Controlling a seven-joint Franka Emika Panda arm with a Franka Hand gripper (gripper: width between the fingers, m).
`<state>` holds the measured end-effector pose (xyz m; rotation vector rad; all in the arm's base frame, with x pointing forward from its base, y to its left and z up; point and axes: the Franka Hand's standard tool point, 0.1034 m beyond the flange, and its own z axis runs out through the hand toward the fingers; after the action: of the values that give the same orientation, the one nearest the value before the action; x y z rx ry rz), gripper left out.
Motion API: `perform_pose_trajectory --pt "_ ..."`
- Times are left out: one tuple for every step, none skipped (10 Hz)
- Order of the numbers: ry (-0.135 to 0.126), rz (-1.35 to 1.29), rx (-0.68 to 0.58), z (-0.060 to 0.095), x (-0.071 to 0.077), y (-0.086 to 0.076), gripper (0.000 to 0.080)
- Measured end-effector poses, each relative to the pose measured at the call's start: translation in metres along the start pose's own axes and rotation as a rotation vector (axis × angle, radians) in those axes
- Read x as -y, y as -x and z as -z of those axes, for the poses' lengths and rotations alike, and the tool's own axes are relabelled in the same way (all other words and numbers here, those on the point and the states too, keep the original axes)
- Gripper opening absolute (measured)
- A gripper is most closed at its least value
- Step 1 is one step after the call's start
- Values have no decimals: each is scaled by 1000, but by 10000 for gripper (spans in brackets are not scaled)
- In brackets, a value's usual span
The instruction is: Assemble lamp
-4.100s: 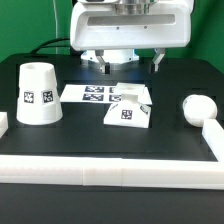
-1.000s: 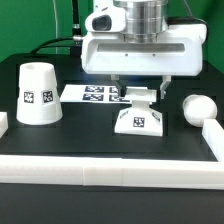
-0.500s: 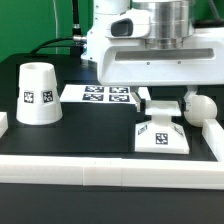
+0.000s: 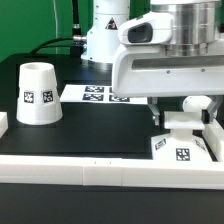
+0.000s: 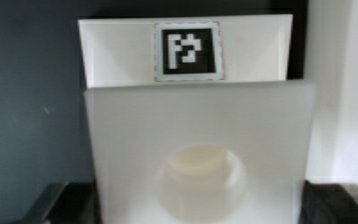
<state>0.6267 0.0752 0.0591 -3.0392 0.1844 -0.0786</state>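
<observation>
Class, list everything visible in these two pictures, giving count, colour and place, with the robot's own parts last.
lamp shade: one, white, standing at the exterior view's left.
lamp base: one, white, upright, at the exterior view's right.
bulb: one, white, behind the lamp base, partly hidden.
marker board: one, white with black tags, flat at the back.
border rails: three in view, white, along the table edges.
table: one, black.
arm: one, white, above the lamp base.
end effector: one, gripping the lamp base.
</observation>
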Motion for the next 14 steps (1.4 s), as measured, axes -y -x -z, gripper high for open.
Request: perform_pose_trajectory --pt "-2 -2 2 0 4 -7 533" --pt "-3 0 6 0 6 -9 533" --pt "-3 3 8 -1 8 -9 533" --pt "-2 1 8 -1 10 -8 533" --pt "-2 -4 8 -1 9 -8 533" --pt "-2 -3 8 -1 9 -8 533" --pt "-2 -2 8 -1 9 -8 620" --pt "-2 -3 8 -1 9 -8 620" --pt "-3 -8 3 0 7 -6 683" --pt "-1 -17 0 6 1 6 695" --pt "2 -30 8 9 -3 21 695" --pt "6 -40 18 12 -3 36 699" --pt "7 -82 17 17 0 52 699" --pt "4 -116 22 18 5 71 699"
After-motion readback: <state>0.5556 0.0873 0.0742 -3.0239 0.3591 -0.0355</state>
